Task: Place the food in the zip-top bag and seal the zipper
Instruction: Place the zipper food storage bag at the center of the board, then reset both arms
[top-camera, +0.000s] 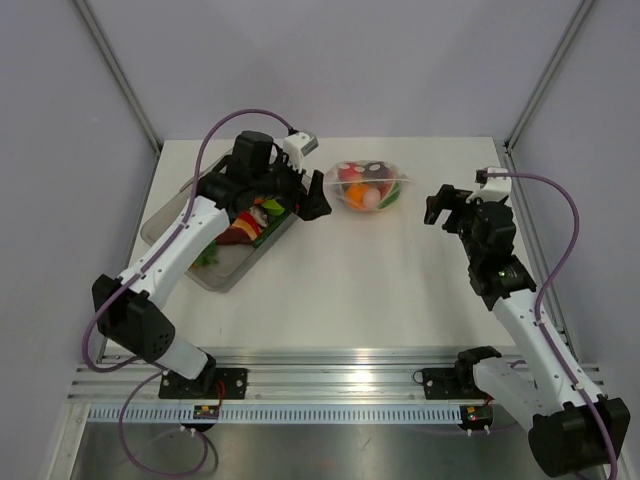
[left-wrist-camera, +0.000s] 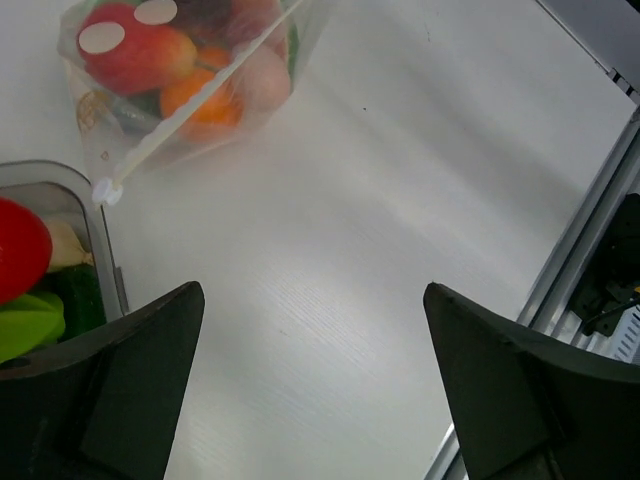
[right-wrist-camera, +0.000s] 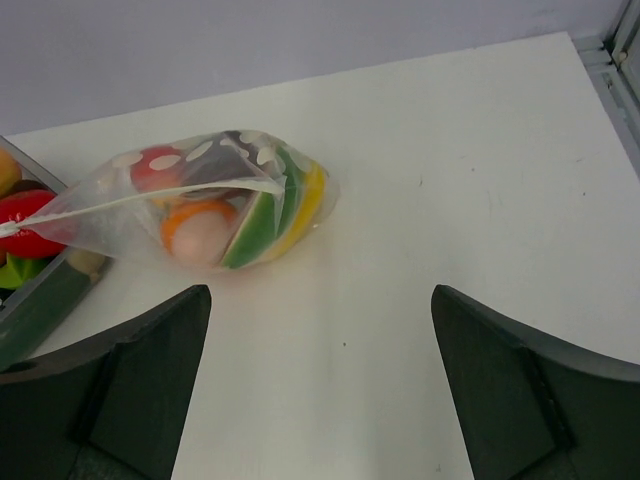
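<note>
At the near edge, an aluminium rail (top-camera: 340, 358) carries both arm bases, and purple cables (top-camera: 205, 150) loop off each arm. Beyond it stretches the white counter (top-camera: 380, 290).

On the left a clear rectangular tray (top-camera: 225, 272) sits at an angle, with red, green and yellow toy pieces (top-camera: 250, 225) lying in it. The left arm reaches over this tray. The left pincer (top-camera: 308, 203) hangs by the tray's far right corner, its fingers spread wide with nothing between them. On the right side, the right pincer (top-camera: 440, 205) is equally wide and empty above the counter.

Farther back, between the two pincers, the zip-top bag (top-camera: 367, 186) lies on the counter and touches neither. It is just right of the left pincer and near the right one, with only counter between.

Inside the bag is the food (right-wrist-camera: 195, 235): a red piece with white spots, plus orange, peach-pink, green and yellow pieces. The zipper (right-wrist-camera: 160, 197) runs as a thin whitish strip across the bag, one end close to the tray's corner. Whether it is pressed shut along its whole length I cannot tell.
</note>
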